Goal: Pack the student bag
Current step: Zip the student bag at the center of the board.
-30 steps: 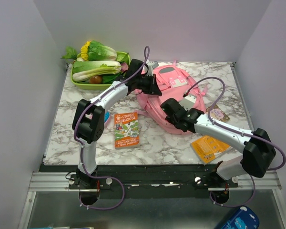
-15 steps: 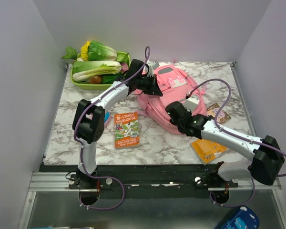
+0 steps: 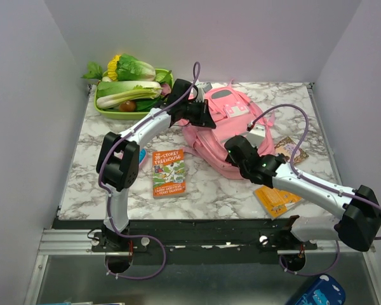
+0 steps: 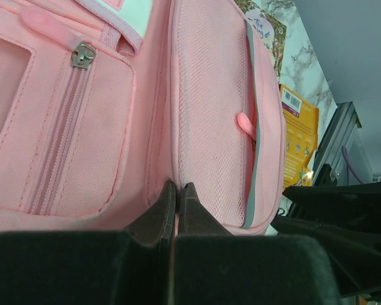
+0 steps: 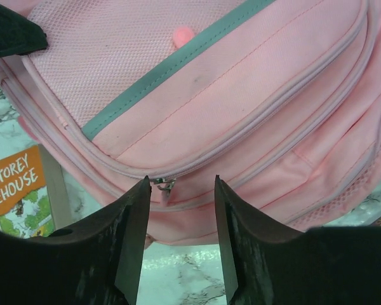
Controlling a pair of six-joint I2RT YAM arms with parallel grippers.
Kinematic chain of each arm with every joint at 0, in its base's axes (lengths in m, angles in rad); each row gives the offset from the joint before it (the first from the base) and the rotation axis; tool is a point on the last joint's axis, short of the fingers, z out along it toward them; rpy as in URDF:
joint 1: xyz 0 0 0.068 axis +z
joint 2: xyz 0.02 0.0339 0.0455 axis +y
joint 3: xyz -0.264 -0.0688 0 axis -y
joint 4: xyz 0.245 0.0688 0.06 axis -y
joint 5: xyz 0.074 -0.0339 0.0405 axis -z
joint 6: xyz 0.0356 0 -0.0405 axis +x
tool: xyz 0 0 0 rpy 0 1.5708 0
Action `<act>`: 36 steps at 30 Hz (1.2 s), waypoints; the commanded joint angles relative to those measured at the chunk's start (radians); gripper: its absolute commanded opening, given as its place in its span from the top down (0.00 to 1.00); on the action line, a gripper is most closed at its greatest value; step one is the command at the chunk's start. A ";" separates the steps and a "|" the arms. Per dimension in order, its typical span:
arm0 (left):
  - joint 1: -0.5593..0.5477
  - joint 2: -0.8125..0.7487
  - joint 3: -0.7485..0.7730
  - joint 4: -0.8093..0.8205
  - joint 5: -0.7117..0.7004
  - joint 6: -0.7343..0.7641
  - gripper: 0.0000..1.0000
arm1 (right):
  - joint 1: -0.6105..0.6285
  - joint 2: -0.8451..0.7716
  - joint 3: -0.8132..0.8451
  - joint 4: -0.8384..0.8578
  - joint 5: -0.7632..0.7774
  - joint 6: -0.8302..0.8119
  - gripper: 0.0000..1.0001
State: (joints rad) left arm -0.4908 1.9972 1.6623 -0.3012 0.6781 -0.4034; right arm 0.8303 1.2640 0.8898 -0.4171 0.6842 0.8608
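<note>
Marble table (image 3: 82, 166): student bag (image 3: 200, 136), "Storey Treehouse" book (image 3: 169, 171)

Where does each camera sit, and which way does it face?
Top external: above and behind, looking down on the marble table; both arms show.
Left wrist: on that arm, faces the pink backpack, left gripper shut on it.
Right wrist: on that arm, faces the backpack's zip pull past the open right gripper.
Shared: top and right wrist both show the Treehouse book.
</note>
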 commanded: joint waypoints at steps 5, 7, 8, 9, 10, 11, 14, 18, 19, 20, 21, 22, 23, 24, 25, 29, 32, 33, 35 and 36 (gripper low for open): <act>0.006 -0.052 0.027 0.040 0.046 0.015 1.00 | 0.000 -0.003 -0.022 0.038 0.020 -0.020 0.48; 0.008 -0.054 0.025 0.042 0.046 0.009 1.00 | 0.001 0.003 -0.023 0.047 0.003 -0.017 0.49; 0.006 -0.054 0.027 0.043 0.046 0.008 1.00 | 0.001 0.005 -0.028 0.064 -0.005 -0.019 0.50; 0.008 -0.054 0.027 0.048 0.046 0.006 1.00 | 0.001 0.008 -0.032 0.078 -0.027 -0.019 0.51; 0.006 -0.054 0.027 0.050 0.044 0.000 1.00 | 0.001 0.009 -0.046 0.095 -0.040 -0.020 0.51; 0.008 -0.054 0.027 0.051 0.049 -0.002 1.00 | 0.001 0.018 -0.051 0.125 -0.054 -0.025 0.52; 0.006 -0.054 0.027 0.053 0.049 -0.005 1.00 | 0.001 0.044 -0.049 0.146 -0.083 -0.023 0.54; 0.006 -0.055 0.028 0.051 0.051 -0.006 1.00 | 0.003 0.072 -0.040 0.152 -0.078 -0.019 0.57; 0.006 -0.057 0.028 0.051 0.052 -0.008 1.00 | 0.001 0.075 -0.038 0.158 -0.080 -0.019 0.59; 0.006 -0.057 0.030 0.051 0.052 -0.008 1.00 | 0.003 0.078 -0.037 0.158 -0.086 -0.014 0.61; 0.006 -0.058 0.030 0.051 0.051 -0.009 1.00 | 0.003 0.083 -0.035 0.158 -0.094 -0.014 0.62; 0.006 -0.058 0.033 0.051 0.051 -0.009 1.00 | 0.006 0.089 -0.035 0.159 -0.101 -0.013 0.63; 0.008 -0.058 0.033 0.053 0.049 -0.009 1.00 | 0.009 0.090 -0.038 0.161 -0.103 -0.011 0.64; 0.006 -0.057 0.031 0.054 0.051 -0.011 1.00 | 0.016 0.094 -0.043 0.164 -0.104 -0.011 0.64; 0.006 -0.057 0.033 0.053 0.044 -0.009 1.00 | 0.021 0.098 -0.046 0.169 -0.104 -0.017 0.64; 0.006 -0.054 0.031 0.056 0.046 -0.017 1.00 | 0.049 0.110 -0.040 0.175 -0.084 -0.035 0.63; 0.006 -0.054 0.031 0.056 0.046 -0.018 1.00 | 0.062 0.106 -0.034 0.178 -0.065 -0.052 0.60; 0.006 -0.055 0.031 0.056 0.046 -0.018 1.00 | 0.070 0.103 -0.035 0.181 -0.058 -0.058 0.59; 0.006 -0.057 0.031 0.056 0.044 -0.018 1.00 | 0.073 0.098 -0.038 0.185 -0.048 -0.062 0.59; 0.006 -0.057 0.031 0.054 0.047 -0.018 1.00 | 0.073 0.098 -0.040 0.186 -0.045 -0.063 0.59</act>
State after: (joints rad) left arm -0.4797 1.9972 1.6623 -0.3141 0.6662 -0.3981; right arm 0.8913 1.3651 0.8566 -0.2588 0.6018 0.8173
